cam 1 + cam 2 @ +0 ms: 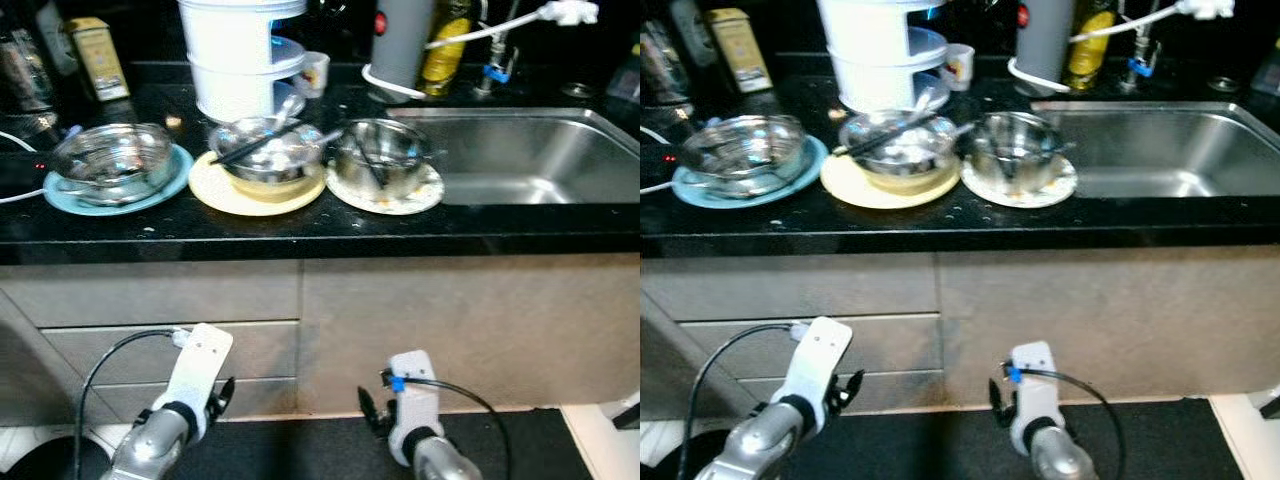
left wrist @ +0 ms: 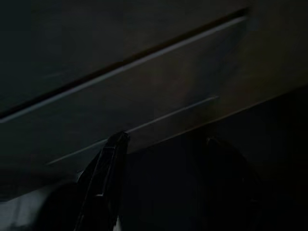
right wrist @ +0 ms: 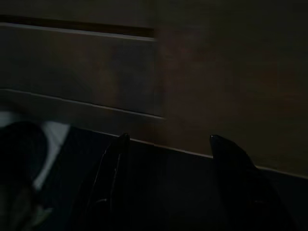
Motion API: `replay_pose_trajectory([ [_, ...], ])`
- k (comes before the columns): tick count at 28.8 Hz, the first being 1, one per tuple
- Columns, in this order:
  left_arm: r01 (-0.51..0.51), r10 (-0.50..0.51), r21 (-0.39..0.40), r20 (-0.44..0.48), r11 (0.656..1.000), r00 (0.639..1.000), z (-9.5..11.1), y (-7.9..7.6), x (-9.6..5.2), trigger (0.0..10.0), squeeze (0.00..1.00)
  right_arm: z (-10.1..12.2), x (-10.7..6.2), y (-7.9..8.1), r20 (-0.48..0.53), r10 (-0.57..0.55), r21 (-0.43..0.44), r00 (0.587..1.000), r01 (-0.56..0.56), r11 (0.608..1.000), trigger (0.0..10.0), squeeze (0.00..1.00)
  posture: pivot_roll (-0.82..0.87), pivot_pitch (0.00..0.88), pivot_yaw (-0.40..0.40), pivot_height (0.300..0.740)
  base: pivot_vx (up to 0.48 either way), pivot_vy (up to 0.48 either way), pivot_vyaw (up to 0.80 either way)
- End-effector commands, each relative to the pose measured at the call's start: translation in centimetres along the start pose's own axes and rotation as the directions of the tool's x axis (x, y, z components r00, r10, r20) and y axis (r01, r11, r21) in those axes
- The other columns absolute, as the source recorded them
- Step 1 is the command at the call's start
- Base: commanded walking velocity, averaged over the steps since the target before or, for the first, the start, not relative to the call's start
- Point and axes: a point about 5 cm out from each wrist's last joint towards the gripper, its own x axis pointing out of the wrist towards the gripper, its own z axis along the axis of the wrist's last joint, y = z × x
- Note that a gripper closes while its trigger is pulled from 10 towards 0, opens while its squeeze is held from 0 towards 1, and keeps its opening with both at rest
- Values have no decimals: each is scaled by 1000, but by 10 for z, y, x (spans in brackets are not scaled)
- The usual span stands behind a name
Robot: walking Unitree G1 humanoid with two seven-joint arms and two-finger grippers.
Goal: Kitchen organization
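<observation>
Three steel bowls sit in a row near the black desk (image 1: 300,232) front edge: one on a blue plate (image 1: 120,190) far left, one on a yellow plate (image 1: 256,190), one on a white plate (image 1: 388,192) beside the sink (image 1: 530,150). My left tool (image 2: 159,187) and right tool (image 3: 166,183) hang low before the cabinets, fingers apart, empty.

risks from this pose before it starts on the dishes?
1. Chopsticks lie loose across the bowl on the yellow plate; lifting that stack may tip them off.
2. The white plate sits right by the sink edge; a nudge could slide it in.
3. Left pincer and right pincer hang low by the cabinet; raising them could clip the counter edge.
</observation>
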Motion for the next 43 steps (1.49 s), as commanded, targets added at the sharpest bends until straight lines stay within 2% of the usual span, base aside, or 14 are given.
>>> replay_pose_trajectory([
  [1,14,-14,1,-25,1000,1000,-5,-2,-1,10000,0,-7,-3,-4,-25,-16,-1,1000,16,1000,10000,0,-46,165,-15,740,0,394,0],
  [5,30,-30,-8,-33,1000,999,-6,-2,-2,10000,0,-7,-3,-4,-26,-15,0,1000,15,1000,10000,0,-45,165,-13,740,0,295,0],
  [6,51,-50,25,-51,998,997,-6,-3,-4,10000,0,-7,-3,-3,-26,-16,1,1000,16,1000,10000,0,-45,164,-10,740,0,-480,0],
  [9,51,-48,40,-74,998,996,-9,-3,-4,10000,0,-7,-3,-3,-25,-17,2,1000,17,1000,10000,0,-45,164,-8,740,0,-480,0],
  [20,50,-47,35,-77,998,996,-8,-1,-2,10000,0,-9,-4,-5,-28,-27,6,999,27,1000,10000,0,-44,163,-2,740,0,-480,0],
  [30,-61,62,33,-13,998,998,-1,10,1,10000,0,-6,-3,-4,-16,-23,5,1000,23,1000,10000,0,-45,160,-4,740,0,0,0],
  [34,-119,119,-6,-12,993,993,-3,20,-1,10000,0,-3,-1,-3,-2,-10,10,1000,10,1000,10000,0,-43,153,-9,740,0,0,0],
  [36,-123,122,-30,-19,992,992,-4,21,-1,10000,0,-3,-1,-3,1,-5,9,1000,5,1000,10000,0,-43,152,-9,740,0,0,0],
  [43,-121,120,-21,-12,992,993,-4,20,-2,10000,0,-2,-2,-2,6,4,7,1000,-4,1000,10000,0,-45,147,-11,740,0,381,0],
])
